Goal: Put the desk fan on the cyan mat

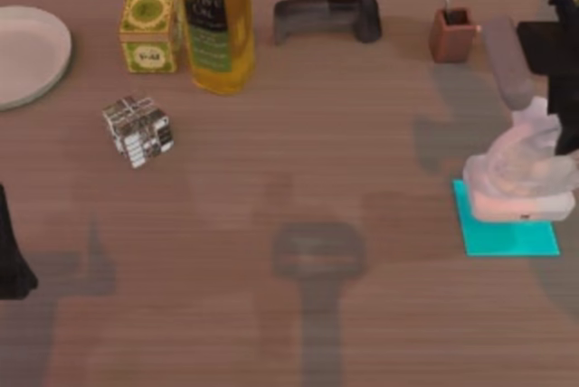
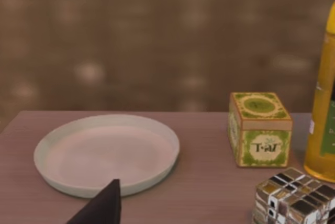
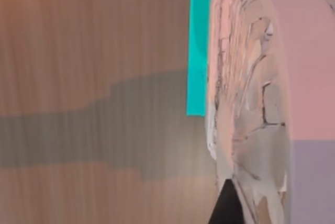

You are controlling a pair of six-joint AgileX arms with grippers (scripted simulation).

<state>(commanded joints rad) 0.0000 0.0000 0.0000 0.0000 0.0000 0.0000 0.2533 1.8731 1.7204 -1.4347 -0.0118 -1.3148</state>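
jaws first: on the right gripper [image 1: 543,120] i cannot tell whether they are spread or closed, since the pale pink-white plastic desk fan [image 1: 523,170] covers the fingertips from above and fills the right part of the right wrist view. the fan [image 3: 261,98] sits over the thin, flat, bright cyan mat [image 1: 509,233], covering the mat's far part, with cyan showing on its near and left edges. whether the square base rests on the mat or hangs just above it, i cannot tell. beyond the mat, by the far edge of the wooden table [image 1: 298,179], stands a small brown square cup [image 1: 451,34]. left of that lies a dark handheld scanner [image 1: 327,18], then a tall yellow olive oil bottle [image 1: 213,21], a green and yellow tea box [image 1: 148,30] and a shallow white round plate [image 1: 32,54]. a silvery mirrored puzzle cube [image 1: 138,131] lies nearer, left of the mat. the left gripper [image 1: 11,251] is parked far left of the mat; its fingers i cannot make out either.
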